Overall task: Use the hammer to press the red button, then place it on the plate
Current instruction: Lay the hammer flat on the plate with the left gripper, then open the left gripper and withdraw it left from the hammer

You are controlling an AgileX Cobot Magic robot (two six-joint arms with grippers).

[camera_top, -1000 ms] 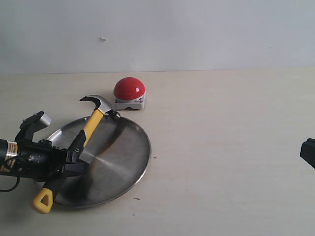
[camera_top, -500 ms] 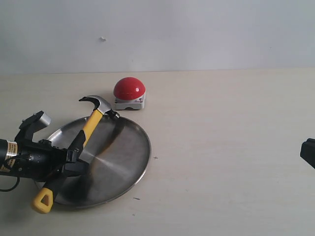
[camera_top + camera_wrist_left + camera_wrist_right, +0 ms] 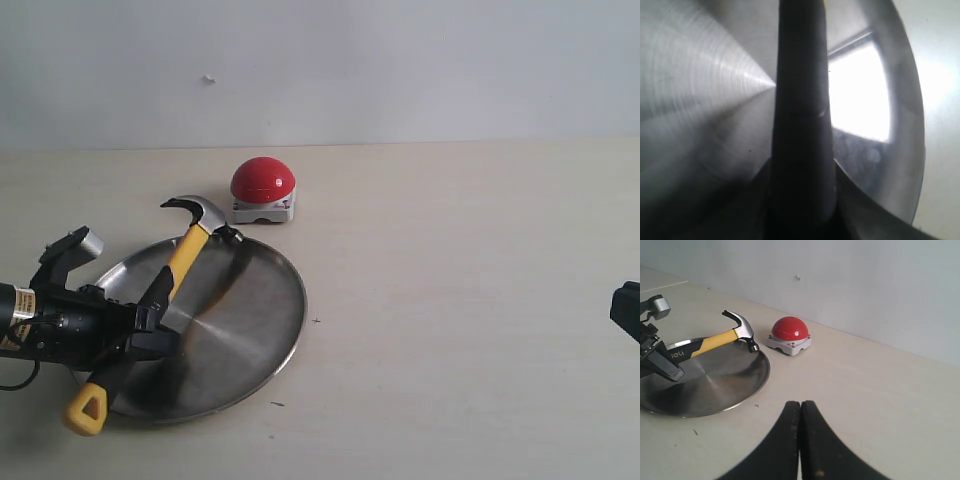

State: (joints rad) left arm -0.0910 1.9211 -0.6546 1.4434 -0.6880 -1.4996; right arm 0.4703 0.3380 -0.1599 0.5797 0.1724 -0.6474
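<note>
- The left gripper (image 3: 165, 316) lay low over the left part of the plate, its dark fingers (image 3: 160, 288) set on either side of the hammer's black grip. They clenched the grip. In the left wrist view the grip (image 3: 801, 125) ran straight through the middle, with brushed metal on both sides.
- The hammer (image 3: 186, 250) crossed the left half of the plate on a slant. Its yellow looped end (image 3: 85, 408) projected past the near rim over the tabletop (image 3: 450, 300). Its dark head (image 3: 200, 212) sat at the far rim, claw pointing left.
- The plate (image 3: 250, 320) rested flat on the tabletop, left of centre.
- The red button (image 3: 262, 179) stood on its pale square base just behind the plate's far rim. It was near the hammer head but not touching it.
- The right gripper (image 3: 800, 406) stayed well to the right, far from every object. Its two fingers were pressed together and grasped nothing. In the exterior view only a dark part of it showed at the right edge.
</note>
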